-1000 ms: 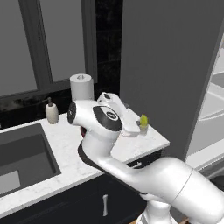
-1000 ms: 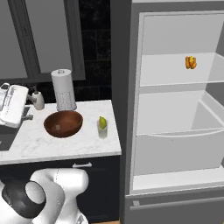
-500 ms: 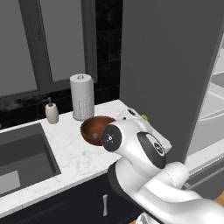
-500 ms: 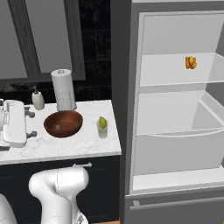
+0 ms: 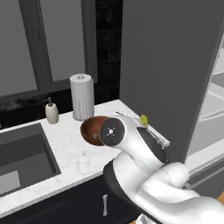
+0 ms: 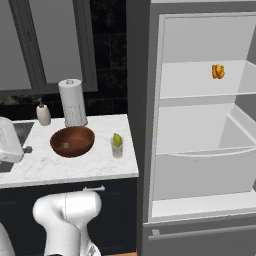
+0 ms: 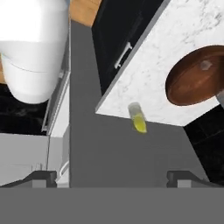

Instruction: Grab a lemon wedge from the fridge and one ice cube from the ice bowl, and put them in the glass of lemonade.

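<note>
The fridge [image 6: 200, 125] stands open at the right end of the marble counter [image 6: 60, 167], its white shelves and drawer exposed; an orange-red food item [image 6: 217, 71] sits on the upper shelf. The glass of lemonade [image 6: 117, 146] stands on the counter near the edge nearest the fridge, and a yellow-green lemon wedge [image 6: 117, 139] shows at its rim (whether it rests inside the liquid or on the lip I cannot tell). The ice bowl [image 6: 72, 141] sits just beside the glass, apart from it; in the hand view a pale ice cube [image 7: 205, 65] lies inside the bowl. Behind the bowl stand a paper towel roll [image 6: 72, 102] and a small soap bottle [image 6: 43, 113], with the sink [image 5: 22, 157] further along the counter. My gripper [image 7: 111, 177] looks down over the counter corner from above, its two dark fingertips [image 7: 43, 177] spread wide, with nothing between them. My hand is well apart from the glass and bowl.
</note>
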